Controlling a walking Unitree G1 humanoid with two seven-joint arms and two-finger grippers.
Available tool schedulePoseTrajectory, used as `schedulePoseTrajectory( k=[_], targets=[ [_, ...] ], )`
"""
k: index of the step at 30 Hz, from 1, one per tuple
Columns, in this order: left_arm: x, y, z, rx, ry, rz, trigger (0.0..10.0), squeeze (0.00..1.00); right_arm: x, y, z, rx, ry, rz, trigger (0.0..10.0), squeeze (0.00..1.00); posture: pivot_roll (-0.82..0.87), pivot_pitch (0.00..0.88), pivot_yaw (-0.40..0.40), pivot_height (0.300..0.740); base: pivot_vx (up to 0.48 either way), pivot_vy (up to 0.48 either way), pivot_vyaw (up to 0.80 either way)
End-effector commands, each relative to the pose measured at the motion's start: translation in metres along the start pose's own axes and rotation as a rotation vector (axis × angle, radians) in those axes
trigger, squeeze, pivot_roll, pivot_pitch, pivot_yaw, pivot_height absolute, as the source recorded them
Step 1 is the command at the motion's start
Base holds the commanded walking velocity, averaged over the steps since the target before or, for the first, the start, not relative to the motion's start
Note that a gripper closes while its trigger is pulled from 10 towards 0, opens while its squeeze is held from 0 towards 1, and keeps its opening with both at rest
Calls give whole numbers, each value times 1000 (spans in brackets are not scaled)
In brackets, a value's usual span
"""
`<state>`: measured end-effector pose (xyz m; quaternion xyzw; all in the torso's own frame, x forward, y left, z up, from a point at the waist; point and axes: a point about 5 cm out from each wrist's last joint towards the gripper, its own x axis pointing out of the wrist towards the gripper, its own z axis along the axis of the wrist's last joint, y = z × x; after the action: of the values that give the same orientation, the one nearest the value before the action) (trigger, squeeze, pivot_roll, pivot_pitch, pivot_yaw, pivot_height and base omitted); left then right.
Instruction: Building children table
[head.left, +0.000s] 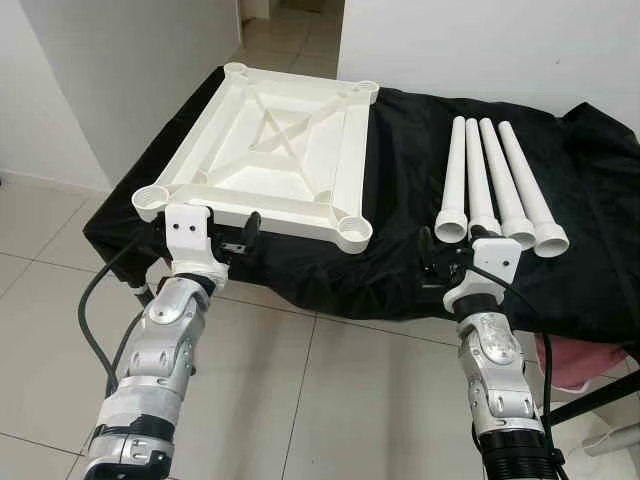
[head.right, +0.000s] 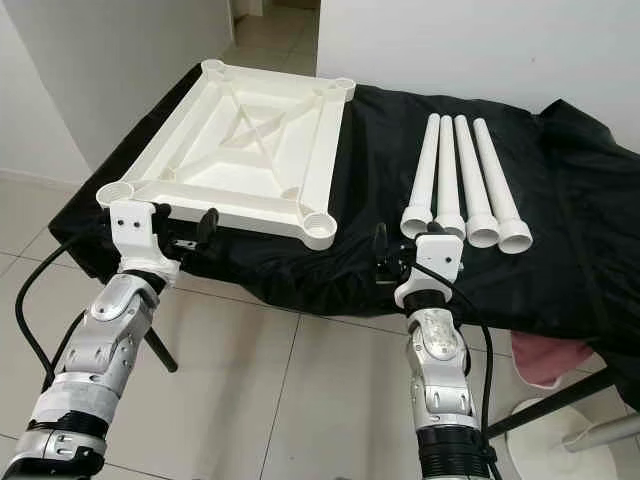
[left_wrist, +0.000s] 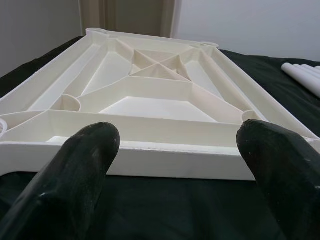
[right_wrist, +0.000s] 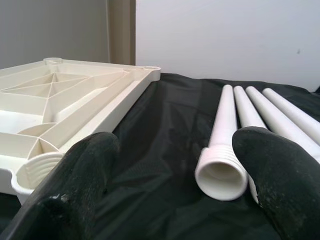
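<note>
A white ribbed table top (head.left: 262, 196) lies upside down on the left half of a black cloth (head.left: 400, 190), with a round threaded socket (head.left: 354, 232) at each corner. Several white tapered legs (head.left: 488, 180) lie side by side on the right, wide threaded ends toward me. My left gripper (head.left: 212, 228) is open at the table top's near edge (left_wrist: 165, 160), not touching it. My right gripper (head.left: 452, 248) is open just short of the leftmost leg's threaded end (right_wrist: 220, 175), with nothing between its fingers.
The cloth-covered table reaches to a white wall (head.left: 480, 40) at the back, with a doorway behind on the left. Tiled floor (head.left: 330, 400) lies below me. A pink object (head.left: 575, 362) and a dark frame bar (head.left: 600, 398) sit low on the right.
</note>
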<state>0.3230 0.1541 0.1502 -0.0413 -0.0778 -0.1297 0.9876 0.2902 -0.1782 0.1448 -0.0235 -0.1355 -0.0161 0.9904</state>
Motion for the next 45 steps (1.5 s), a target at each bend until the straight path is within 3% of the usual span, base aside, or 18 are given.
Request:
schedulePoseTrajectory(
  k=[1,35,38,40,45],
  targets=[
    [0,-2,1,-4,-6,-12,10000,0,0,1,-1,-4,0,0,10000,0,-29,0,-47,740,259,0,0],
    [-1,-4,2,-4,-9,-25,10000,0,-1,0,-3,-10,4,5,10000,0,-19,0,-54,740,264,0,0],
    [0,-5,2,2,-12,-30,10000,0,0,1,-3,-49,3,7,10000,0,-19,0,-54,740,90,0,0],
    [1,-7,3,-5,-16,-46,10000,0,2,0,-4,-79,13,-21,10000,0,-21,0,-51,740,0,0,0],
    [5,-13,4,-1,-8,-72,10000,0,2,-4,-8,-47,46,-95,10000,0,-22,0,-43,740,0,0,0]
  ],
)
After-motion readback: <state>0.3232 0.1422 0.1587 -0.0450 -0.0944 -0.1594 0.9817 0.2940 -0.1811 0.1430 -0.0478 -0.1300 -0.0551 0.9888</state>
